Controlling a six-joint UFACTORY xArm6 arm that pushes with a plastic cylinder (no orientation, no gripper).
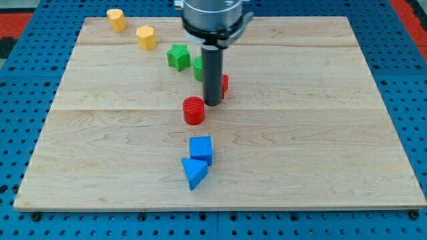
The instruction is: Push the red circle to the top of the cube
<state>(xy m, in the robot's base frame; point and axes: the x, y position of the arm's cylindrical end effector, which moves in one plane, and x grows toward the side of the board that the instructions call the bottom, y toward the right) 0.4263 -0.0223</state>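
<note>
The red circle point(193, 110) is a short red cylinder near the middle of the wooden board point(313, 133). The blue cube point(201, 149) lies below it, toward the view's bottom, with a gap of bare wood between them. My tip point(213, 103) is just to the right of the red circle and slightly above it, close to its upper right edge. The rod hides part of a second red block point(225, 85) behind it.
A blue triangle point(193, 173) touches the cube's lower left. A green star point(178, 57) and a partly hidden green block point(198, 68) lie above the tip. Two yellow blocks point(146, 37) point(117, 20) sit at the top left.
</note>
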